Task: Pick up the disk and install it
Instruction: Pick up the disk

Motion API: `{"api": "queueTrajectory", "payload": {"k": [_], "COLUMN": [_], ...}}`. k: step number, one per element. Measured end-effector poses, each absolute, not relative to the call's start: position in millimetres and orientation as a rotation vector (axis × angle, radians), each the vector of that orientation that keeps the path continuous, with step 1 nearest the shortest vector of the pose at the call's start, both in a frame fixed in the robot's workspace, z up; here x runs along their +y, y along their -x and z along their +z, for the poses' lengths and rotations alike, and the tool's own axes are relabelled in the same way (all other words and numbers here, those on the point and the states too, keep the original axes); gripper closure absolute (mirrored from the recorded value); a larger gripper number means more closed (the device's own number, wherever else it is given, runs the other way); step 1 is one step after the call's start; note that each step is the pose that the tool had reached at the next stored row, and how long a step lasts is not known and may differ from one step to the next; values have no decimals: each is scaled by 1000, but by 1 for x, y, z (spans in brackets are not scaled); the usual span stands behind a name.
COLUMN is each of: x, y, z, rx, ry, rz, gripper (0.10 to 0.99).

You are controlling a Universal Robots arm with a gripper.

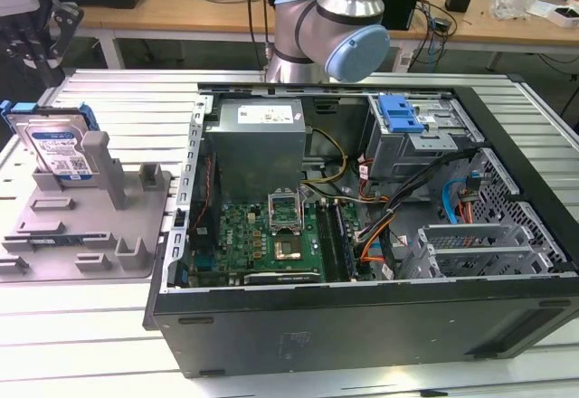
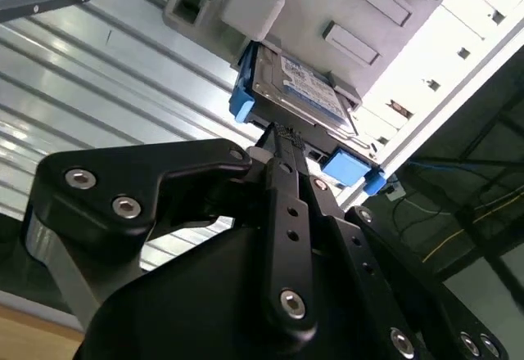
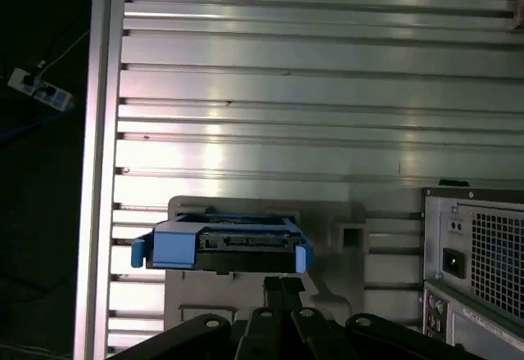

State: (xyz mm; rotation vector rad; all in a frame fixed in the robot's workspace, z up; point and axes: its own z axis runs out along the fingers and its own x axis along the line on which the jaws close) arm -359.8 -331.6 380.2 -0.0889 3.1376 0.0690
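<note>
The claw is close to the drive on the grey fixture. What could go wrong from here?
1. The flat silver metal disk with a blue plastic frame stands on edge on the grey plastic fixture plate, next to a tall grey upright post. An off-centre approach by the black claw could tip the disk or strike the post.
2. The open black computer case is crowded with loose orange cables. The disk might snag on them.

Disk (image 1: 59, 149) stands on fixture plate (image 1: 54, 228) beside case (image 1: 362, 321).
</note>
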Motion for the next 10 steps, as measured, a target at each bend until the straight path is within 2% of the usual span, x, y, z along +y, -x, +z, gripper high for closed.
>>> {"api": "queueTrajectory", "payload": {"k": [8, 9, 10], "x": [-330, -330, -330], "y": [359, 359, 359], "z": [379, 379, 379], "rx": [3142, 3142, 3143], "ry": [313, 336, 358], "rz": [70, 71, 71], "gripper": [973, 851, 792]}}
